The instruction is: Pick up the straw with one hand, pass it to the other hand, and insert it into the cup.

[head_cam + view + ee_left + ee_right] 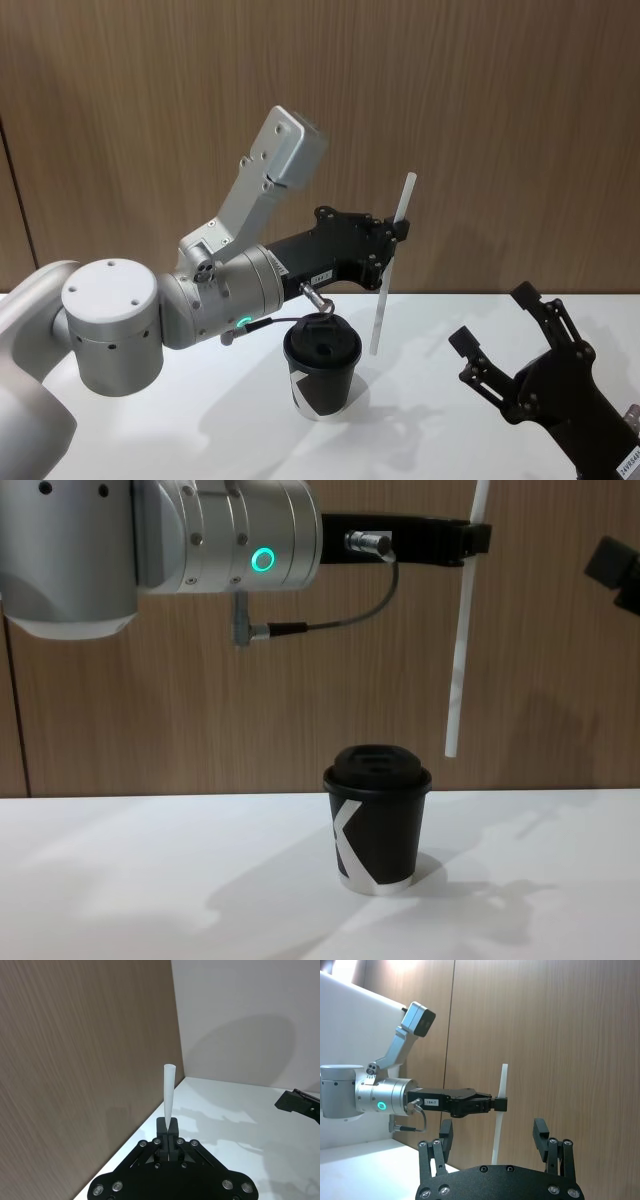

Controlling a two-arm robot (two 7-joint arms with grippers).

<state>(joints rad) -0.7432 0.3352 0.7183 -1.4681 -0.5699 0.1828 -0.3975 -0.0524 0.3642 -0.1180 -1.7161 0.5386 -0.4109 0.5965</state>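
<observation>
The left tool [398, 232] pinches the long, thin white paper straw [391, 262] near its top, upright above and beside the black lidded paper cup [322, 368] on the white bench [200, 420]; light and bendable, it probably needs gentle guidance, while the right tool [495, 330] waits open nearby.

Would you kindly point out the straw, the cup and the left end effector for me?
straw [458, 670]: chest view, on its white shaft below the grip.
cup [385, 830]: chest view, on its black side wall.
left end effector [396, 232]: head view, at the fingertips shut on the straw.
</observation>
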